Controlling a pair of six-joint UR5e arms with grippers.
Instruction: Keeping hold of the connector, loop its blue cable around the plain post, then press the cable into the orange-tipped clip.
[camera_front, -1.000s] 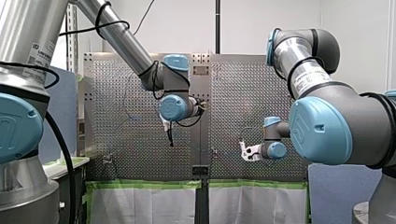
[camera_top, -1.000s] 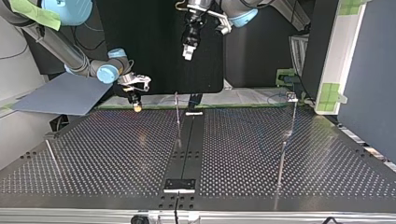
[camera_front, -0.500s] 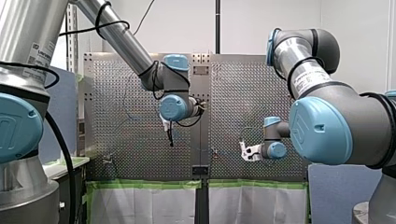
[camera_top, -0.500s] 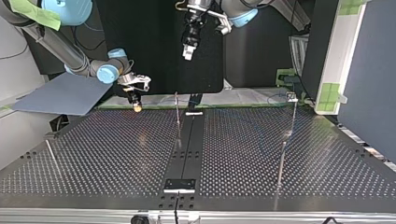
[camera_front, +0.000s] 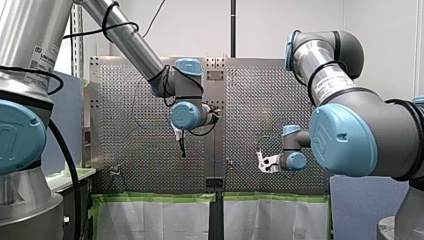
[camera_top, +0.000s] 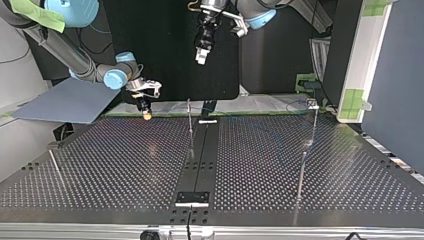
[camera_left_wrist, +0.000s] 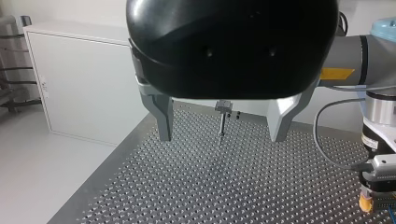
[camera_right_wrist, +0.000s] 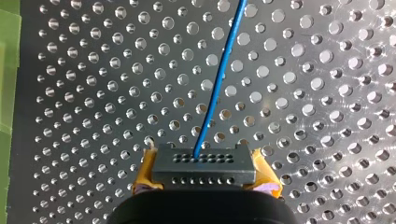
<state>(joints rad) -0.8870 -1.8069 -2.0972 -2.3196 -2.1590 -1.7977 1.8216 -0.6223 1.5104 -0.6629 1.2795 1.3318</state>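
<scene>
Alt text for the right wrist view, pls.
My right gripper, yellow pads showing on both sides, is shut on a dark connector. A blue cable leaves the connector's face and runs straight ahead over the perforated table.

You lose the blue cable (camera_right_wrist: 219, 79) at the edge ahead of the right gripper (camera_right_wrist: 204, 176), whose body hides half the connector (camera_right_wrist: 204, 163), and the top view's post (camera_top: 190, 122) looks too thin to judge.

Shiny perforated metal table (camera_right_wrist: 299, 98); matt plastic connector (camera_right_wrist: 204, 170).
</scene>
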